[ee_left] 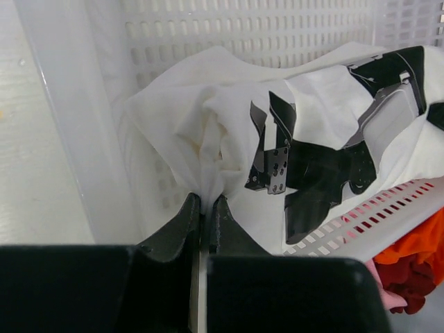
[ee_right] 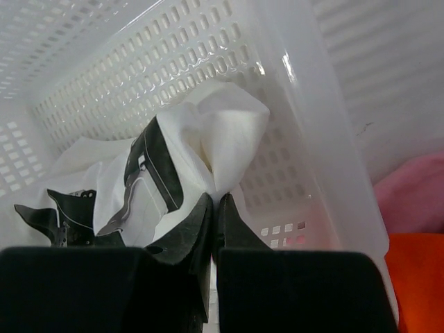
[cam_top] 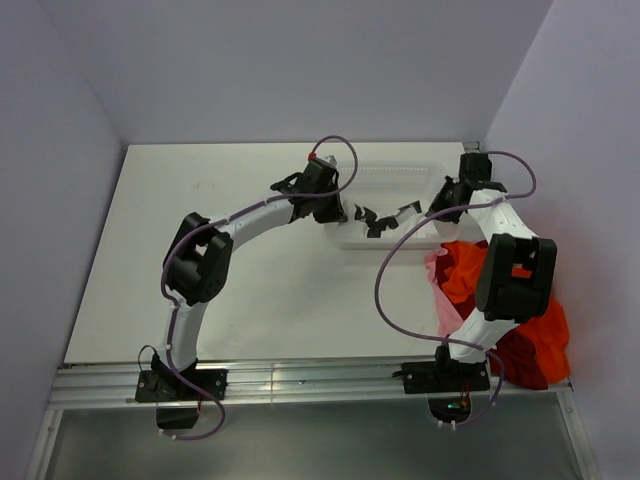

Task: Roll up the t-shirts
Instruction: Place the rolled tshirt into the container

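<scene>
Closest to the left wrist lens, the left pincer point(ee_left: 205, 208): black fingers point(ee_left: 177, 229) pressed almost flat together, nipping a thin upright ridge of the white t-shirt point(ee_left: 208, 132) between their tips. Beyond the tips, more of the same cloth, heaped and creased, with black markings spread to the right of the pincer. All of it lying inside the white mesh basket point(ee_left: 243, 28), against the perforated wall ahead of the pincer and the smooth wall to its left. Past the basket's rim, low to the right of the pincer, a glimpse of orange-red t-shirts point(ee_left: 416, 250).

Closest to the right wrist lens, the right pincer point(ee_right: 215, 211): fingers closed to a slit, pinching the lower edge of a folded white corner of that shirt, standing up just above the tips. To the left of this pincer, black-printed folds sagging toward the basket floor; straight ahead and to the right, perforated basket walls. Outside the wall, to the right of the pincer, pink cloth point(ee_right: 416, 187) above orange-red.

From the overhead camera: both pincers dipped into the basket at opposite ends, shirt slung between them. Left one at the end nearer the middle of the table point(cam_top: 150, 200), right one at the end by the side wall. Orange-red heap on the table beside the right arm's base, well behind the right pincer.
</scene>
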Robot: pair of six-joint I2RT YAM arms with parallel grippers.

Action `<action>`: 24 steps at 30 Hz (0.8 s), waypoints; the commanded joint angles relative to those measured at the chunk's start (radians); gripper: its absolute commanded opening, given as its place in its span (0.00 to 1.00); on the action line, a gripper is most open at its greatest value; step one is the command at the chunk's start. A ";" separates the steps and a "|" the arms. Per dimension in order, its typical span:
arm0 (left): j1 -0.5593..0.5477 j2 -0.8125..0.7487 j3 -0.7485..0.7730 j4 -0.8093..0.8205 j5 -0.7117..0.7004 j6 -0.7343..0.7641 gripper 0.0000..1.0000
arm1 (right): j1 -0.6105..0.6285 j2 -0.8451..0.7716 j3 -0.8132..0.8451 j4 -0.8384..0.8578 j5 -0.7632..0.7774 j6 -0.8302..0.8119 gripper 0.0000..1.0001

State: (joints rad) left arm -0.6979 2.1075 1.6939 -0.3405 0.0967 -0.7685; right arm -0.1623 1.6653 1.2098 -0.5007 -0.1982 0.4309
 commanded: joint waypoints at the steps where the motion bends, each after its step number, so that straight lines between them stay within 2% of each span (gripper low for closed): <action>1: -0.020 0.002 0.050 -0.087 -0.072 0.020 0.00 | 0.026 -0.021 0.017 -0.013 0.083 -0.035 0.00; 9: -0.035 0.045 0.092 -0.176 -0.051 0.040 0.00 | 0.058 0.071 0.065 -0.052 0.197 -0.034 0.00; 17: -0.046 0.091 0.144 -0.268 -0.063 0.048 0.00 | 0.139 0.149 0.131 -0.117 0.380 -0.061 0.00; 24: -0.045 0.121 0.167 -0.350 -0.129 0.038 0.00 | 0.153 0.175 0.131 -0.130 0.408 -0.064 0.00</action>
State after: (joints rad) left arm -0.7391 2.1937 1.8305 -0.5934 0.0242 -0.7452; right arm -0.0086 1.8393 1.3090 -0.6144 0.1444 0.3805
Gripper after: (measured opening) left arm 0.072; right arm 0.029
